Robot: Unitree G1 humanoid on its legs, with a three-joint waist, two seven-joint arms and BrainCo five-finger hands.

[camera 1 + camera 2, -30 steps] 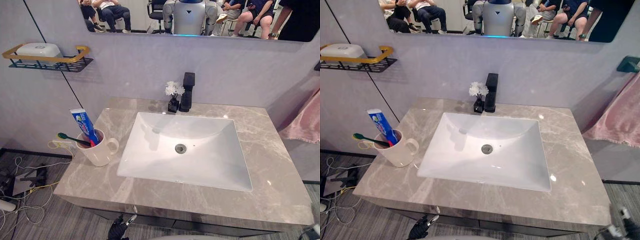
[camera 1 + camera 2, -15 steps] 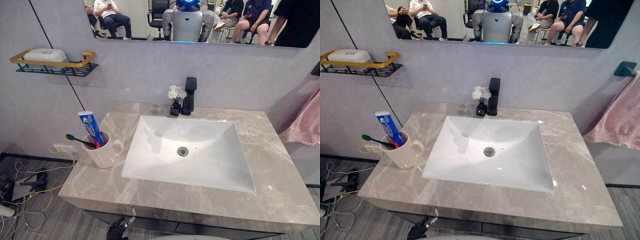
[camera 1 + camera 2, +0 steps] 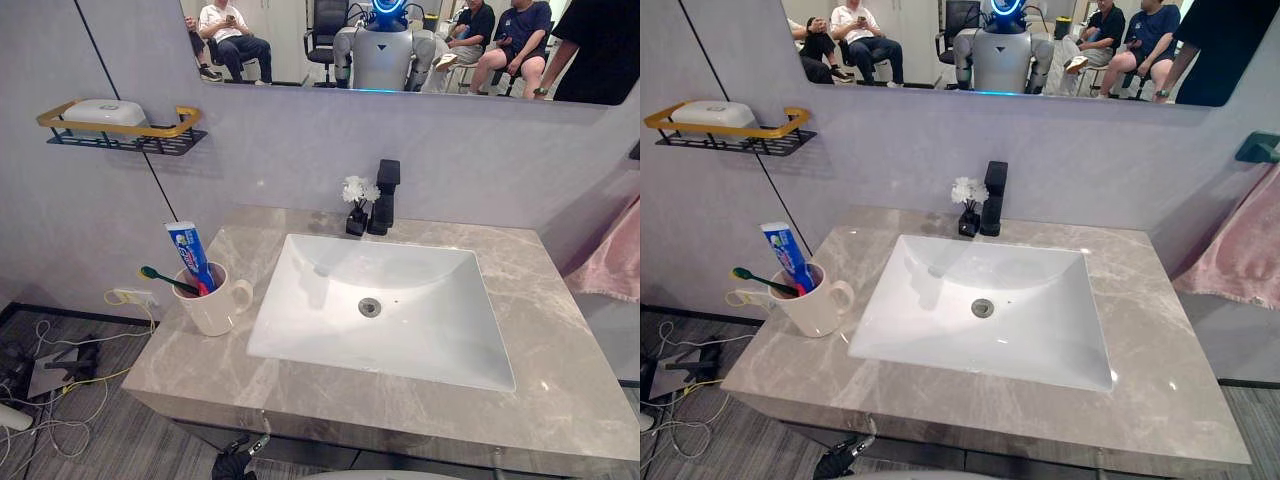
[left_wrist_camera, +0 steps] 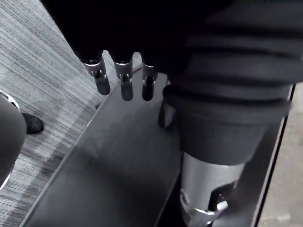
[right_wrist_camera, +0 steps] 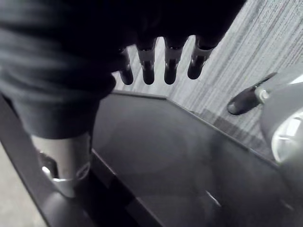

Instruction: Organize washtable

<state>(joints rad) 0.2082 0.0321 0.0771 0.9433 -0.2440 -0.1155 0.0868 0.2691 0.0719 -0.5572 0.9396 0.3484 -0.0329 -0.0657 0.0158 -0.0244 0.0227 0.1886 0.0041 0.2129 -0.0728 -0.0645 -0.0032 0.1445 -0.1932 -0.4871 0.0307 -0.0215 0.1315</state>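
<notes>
Mug (image 3: 215,310) near counter (image 3: 560,345) left edge, beside sink (image 3: 425,335).

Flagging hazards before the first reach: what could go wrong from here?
The left hand hangs below the front edge of the counter; lifting it could strike that edge. The mug stands near the counter's left end with toothpaste and toothbrush sticking out, so a clumsy grasp might tip it. The flower vase crowds the faucet.
</notes>
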